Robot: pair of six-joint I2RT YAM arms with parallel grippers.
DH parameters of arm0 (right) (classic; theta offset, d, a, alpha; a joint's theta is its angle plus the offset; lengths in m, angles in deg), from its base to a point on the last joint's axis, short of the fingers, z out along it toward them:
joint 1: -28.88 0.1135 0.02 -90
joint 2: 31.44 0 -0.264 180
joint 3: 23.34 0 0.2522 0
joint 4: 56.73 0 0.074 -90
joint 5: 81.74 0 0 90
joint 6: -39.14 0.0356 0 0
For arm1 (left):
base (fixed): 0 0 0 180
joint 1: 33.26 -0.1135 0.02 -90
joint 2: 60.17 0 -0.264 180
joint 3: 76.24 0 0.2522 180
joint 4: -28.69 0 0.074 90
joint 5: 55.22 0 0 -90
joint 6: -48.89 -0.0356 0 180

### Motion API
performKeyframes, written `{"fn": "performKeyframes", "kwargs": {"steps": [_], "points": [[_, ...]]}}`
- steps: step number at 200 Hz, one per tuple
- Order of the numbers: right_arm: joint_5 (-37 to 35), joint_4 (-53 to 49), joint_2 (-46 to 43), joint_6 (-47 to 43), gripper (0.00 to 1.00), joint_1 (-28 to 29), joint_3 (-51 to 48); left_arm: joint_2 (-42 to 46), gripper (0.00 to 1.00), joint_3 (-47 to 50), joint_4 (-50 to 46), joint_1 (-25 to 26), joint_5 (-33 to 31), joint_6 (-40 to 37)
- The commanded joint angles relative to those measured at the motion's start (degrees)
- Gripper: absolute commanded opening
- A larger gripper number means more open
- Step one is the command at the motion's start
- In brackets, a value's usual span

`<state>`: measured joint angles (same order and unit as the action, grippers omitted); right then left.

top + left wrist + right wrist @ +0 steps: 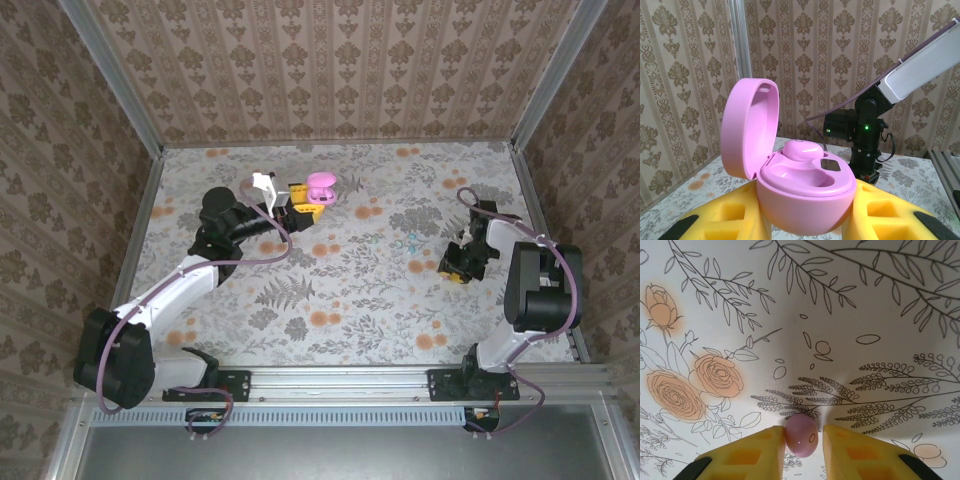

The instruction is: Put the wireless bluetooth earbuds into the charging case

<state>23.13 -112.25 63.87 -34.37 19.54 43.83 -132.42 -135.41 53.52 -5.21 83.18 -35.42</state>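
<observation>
My left gripper (pixel 807 222) is shut on the pink charging case (pixel 810 192), with a yellow finger on each side of its base. The case's lid (pixel 747 127) stands open to the back. One pink earbud (pixel 802 149) sits in the far well, and the near well is empty. From above, the case (pixel 322 186) is at the back centre, above the left gripper (pixel 308 208). My right gripper (pixel 804 440) is low over the table with a second pink earbud (pixel 801 435) between its fingers. That earbud touches the left finger, and a thin gap separates it from the right one.
The floral table cover (pixel 350 290) lies between the arms. Wallpapered walls and metal rails (pixel 140 215) close in the table. The right arm (pixel 860 130) shows beyond the case in the left wrist view. The right gripper (pixel 458 265) is at the table's right side.
</observation>
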Motion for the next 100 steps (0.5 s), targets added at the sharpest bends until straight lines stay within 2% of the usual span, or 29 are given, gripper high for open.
{"fn": "performKeyframes", "kwargs": {"steps": [1,100], "points": [[0.42,-0.06,1.78,-1.11,0.29,1.22,0.07,0.35,0.27,-1.96,-0.06,-0.14,0.79,-1.04],[-1.55,-1.23,4.61,-0.58,0.31,7.67,5.43,0.62,0.27,-2.04,-0.71,-0.19,0.47,-1.21]]}}
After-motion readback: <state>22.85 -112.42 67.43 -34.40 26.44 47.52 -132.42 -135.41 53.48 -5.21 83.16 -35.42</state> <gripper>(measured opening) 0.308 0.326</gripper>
